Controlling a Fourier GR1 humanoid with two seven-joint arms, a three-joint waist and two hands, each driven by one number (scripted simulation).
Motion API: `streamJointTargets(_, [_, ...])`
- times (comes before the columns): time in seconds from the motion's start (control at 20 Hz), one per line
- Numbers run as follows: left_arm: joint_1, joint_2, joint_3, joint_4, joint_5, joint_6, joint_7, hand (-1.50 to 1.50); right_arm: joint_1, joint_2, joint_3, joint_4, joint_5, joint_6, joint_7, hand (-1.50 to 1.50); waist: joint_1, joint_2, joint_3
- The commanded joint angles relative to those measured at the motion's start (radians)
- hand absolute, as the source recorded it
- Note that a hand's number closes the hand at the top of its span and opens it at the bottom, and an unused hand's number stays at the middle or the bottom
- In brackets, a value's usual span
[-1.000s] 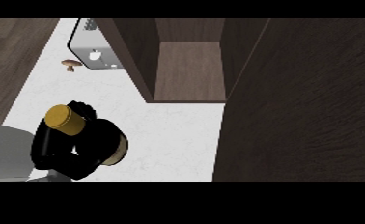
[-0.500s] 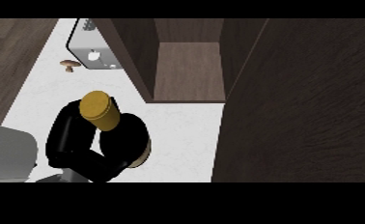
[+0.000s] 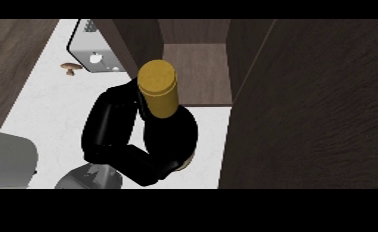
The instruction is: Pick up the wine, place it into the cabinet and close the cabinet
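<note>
Now | left hand (image 3: 111, 126) curled round dark wine (image 3: 166, 121) | cylindrical gold cap

The left hand (image 3: 118, 136), raised at lower centre-left on its grey forearm, has its black fingers curled closed.

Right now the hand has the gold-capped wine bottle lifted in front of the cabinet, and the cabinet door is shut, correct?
Not quite. The hand does hold the gold-capped wine bottle in front of the cabinet, but the cabinet is open: the head view shows its bare inner shelf, with the door swung out at the right.
</note>
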Motion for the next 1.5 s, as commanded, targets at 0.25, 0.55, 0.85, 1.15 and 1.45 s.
streamJointTargets(0.25, [-0.155,-0.001,-0.154,0.034,-0.016,0.254,0.063,1.50,0.042,-0.006,-0.026,-0.139,-0.093,0.013,0.052,-1.50,0.002,0.000,0.000])
streamJointTargets(0.55, [-0.328,-0.001,-0.161,0.171,-0.028,0.375,0.058,1.50,0.074,0.016,-0.003,-0.131,-0.065,0.023,0.015,-1.50,-0.004,0.000,0.000])
streamJointTargets(0.85, [-0.393,-0.001,-0.175,0.249,-0.038,0.428,0.037,1.50,0.118,0.034,0.023,-0.083,-0.029,0.049,-0.060,-1.50,-0.002,0.001,0.000])
streamJointTargets(1.15, [-0.381,-0.001,-0.163,0.358,0.038,0.424,-0.084,1.50,0.051,0.009,-0.002,-0.111,-0.052,0.031,0.029,-1.50,-0.002,0.002,0.000])
streamJointTargets(1.45, [-0.318,-0.001,-0.178,0.383,0.123,0.456,-0.198,1.50,0.070,-0.014,-0.061,-0.131,-0.118,0.061,0.008,-1.50,-0.005,0.002,0.000])
